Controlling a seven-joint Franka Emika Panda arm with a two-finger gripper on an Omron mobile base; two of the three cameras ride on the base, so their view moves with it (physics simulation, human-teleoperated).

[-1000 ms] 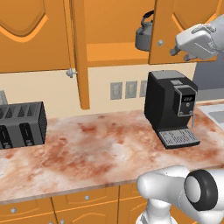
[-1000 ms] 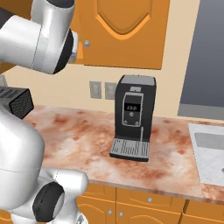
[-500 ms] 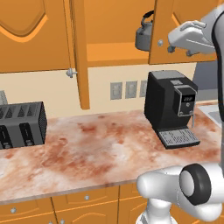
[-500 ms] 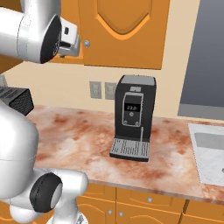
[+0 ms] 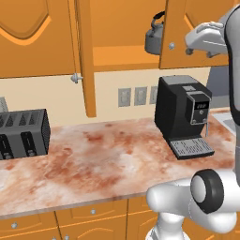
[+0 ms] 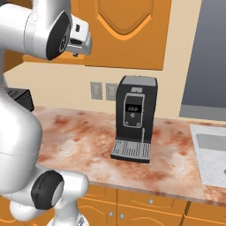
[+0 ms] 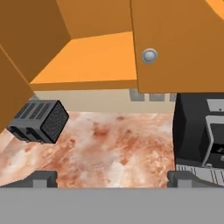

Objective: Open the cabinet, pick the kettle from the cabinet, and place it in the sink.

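Observation:
The cabinet (image 5: 124,58) stands with its left door (image 5: 87,61) swung out edge-on and its right door (image 5: 180,28) across the front. The grey kettle (image 5: 154,40) sits on the shelf just behind the right door's edge. My gripper (image 5: 194,44) hovers in front of the right door, to the right of the kettle and apart from it. In the hand view the gripper (image 7: 112,179) is open, with nothing between its fingertips (image 7: 40,178), facing the right door's knob (image 7: 149,56) and bare shelf (image 7: 87,61). The sink (image 6: 212,154) lies at the counter's right end.
A black coffee machine (image 5: 183,115) stands on the reddish marble counter (image 5: 103,159) below the right door. A dark toaster (image 5: 23,133) sits at the left. Wall outlets (image 5: 133,96) are behind. Drawer fronts (image 5: 89,218) run under the counter.
The arm has swung and the hand has shifted slightly right, away from the cabinet opening. The jaws stayed open. The kettle and doors have not moved.

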